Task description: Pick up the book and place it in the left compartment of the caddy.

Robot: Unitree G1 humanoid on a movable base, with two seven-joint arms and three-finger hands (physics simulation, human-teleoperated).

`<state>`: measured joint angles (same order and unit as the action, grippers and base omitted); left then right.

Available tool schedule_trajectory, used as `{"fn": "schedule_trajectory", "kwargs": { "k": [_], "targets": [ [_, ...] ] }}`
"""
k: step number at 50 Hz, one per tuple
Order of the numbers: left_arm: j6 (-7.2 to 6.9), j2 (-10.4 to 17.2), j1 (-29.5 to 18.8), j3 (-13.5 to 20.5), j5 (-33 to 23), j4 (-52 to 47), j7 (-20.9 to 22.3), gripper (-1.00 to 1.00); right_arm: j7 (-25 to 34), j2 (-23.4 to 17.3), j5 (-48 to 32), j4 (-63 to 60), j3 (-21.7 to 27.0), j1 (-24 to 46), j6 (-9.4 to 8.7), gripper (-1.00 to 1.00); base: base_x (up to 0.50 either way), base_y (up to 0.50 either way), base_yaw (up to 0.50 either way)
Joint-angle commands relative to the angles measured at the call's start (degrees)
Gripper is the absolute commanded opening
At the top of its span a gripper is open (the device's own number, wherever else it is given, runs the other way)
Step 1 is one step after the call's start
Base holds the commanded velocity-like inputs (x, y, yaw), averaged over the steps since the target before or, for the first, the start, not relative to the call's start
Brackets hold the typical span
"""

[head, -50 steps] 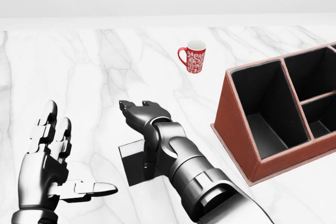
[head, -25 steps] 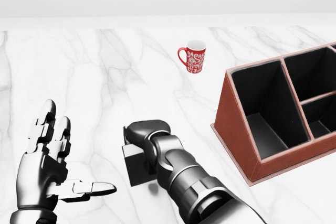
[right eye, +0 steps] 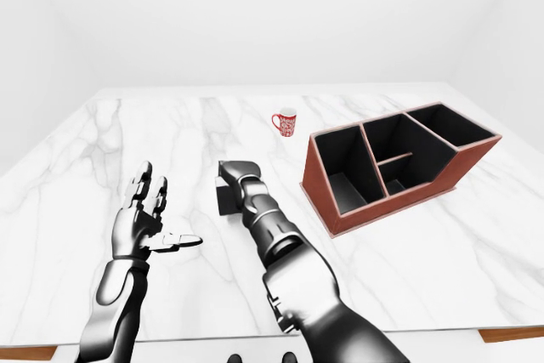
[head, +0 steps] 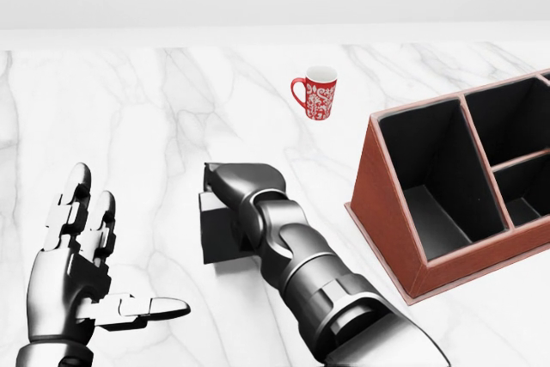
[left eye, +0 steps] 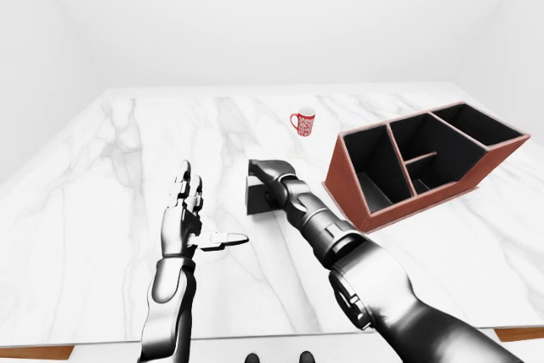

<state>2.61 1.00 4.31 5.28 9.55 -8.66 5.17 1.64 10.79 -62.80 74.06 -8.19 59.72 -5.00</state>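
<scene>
- Currently the task is at the lifting step: the right hand (head: 230,185) holds the black book (head: 222,238), which is lifted off the white marble counter (head: 155,109), left of the caddy (head: 404,238) in the head view.
- The right hand's fingers curl down over the book's top edge, but the hand's own bulk hides the fingertips, so just how they clamp the book cannot be told.
- The left hand (head: 82,277) hovers open at the lower left of the head view, palm up, fingers spread, thumb pointing right, holding nothing.
- The caddy is a red-brown box with black compartments; its left compartment (head: 430,178) holds nothing visible and sits well apart from the book.
- A red patterned mug (head: 316,95) stands upright near the top of the head view, away from both hands.
- Next, by judgement, the right hand needs a further lift of the book, a carry to the right, and a lowering into the left compartment without catching the caddy's sloped wall.
- Compared with half a second ago, the right hand sits higher in the head view and the book has shifted up with it, now showing more of its cover below the wrist.
- The left hand, mug and caddy are unchanged.
</scene>
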Motion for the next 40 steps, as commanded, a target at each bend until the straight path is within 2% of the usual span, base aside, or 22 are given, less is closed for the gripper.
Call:
{"fn": "schedule_trajectory", "kwargs": {
  "k": [1, 7, 12, 14, 16, 23, 31, 36, 40],
  "targets": [
    [-0.23, 0.0, 0.0, 0.1, 0.1, -0.2, 0.0, 1.00, -4.9, -1.9, 6.3, -7.5, 2.5, 4.8, 0.00, -1.00, 0.00, 0.00, 0.00],
    [-0.24, 0.0, 0.1, 0.1, 0.1, -0.2, -0.1, 1.00, -0.2, -2.9, 8.2, -16.3, 1.1, 5.8, 0.00, -1.00, 0.00, 0.00, 0.00],
    [-0.15, 0.0, 0.0, 0.1, 0.0, 0.0, -0.1, 1.00, 4.2, -4.1, 9.8, -29.5, 2.3, 5.2, 0.00, -1.00, 0.00, 0.00, 0.00],
    [-0.45, 0.0, 0.1, 0.0, 0.0, -0.3, -0.2, 1.00, 3.0, -4.6, 10.5, -33.6, 3.1, 4.7, 0.00, -1.00, 0.00, 0.00, 0.00],
    [-0.10, 0.0, 0.0, 0.1, 0.0, 0.1, -0.2, 1.00, 5.0, -5.3, 11.1, -38.2, 3.1, 4.0, 0.00, -1.00, 0.00, 0.00, 0.00],
    [-0.15, 0.0, -0.3, 0.1, -0.1, 0.6, -0.3, 1.00, 5.0, -7.8, 15.9, -59.0, 5.6, -0.2, 0.00, -1.00, 0.00, 0.00, 0.00],
    [-0.56, 0.1, -0.4, 0.0, -0.2, 0.5, -0.5, 1.00, 4.4, -10.9, 21.6, -72.8, 6.4, -4.7, 0.00, -1.00, 0.00, 0.00, 0.00],
    [-0.67, 0.1, -0.5, 0.0, -0.2, 0.5, -0.4, 1.00, 2.0, -12.8, 26.1, -82.1, 8.8, -8.7, 0.00, -1.00, 0.00, 0.00, 0.00],
    [-0.31, 0.1, -0.5, 0.0, -0.2, 1.1, -0.4, 1.00, 1.3, -15.3, 28.8, -88.6, 9.6, -12.5, 0.00, -1.00, 0.00, 0.00, 0.00]
  ]
}}
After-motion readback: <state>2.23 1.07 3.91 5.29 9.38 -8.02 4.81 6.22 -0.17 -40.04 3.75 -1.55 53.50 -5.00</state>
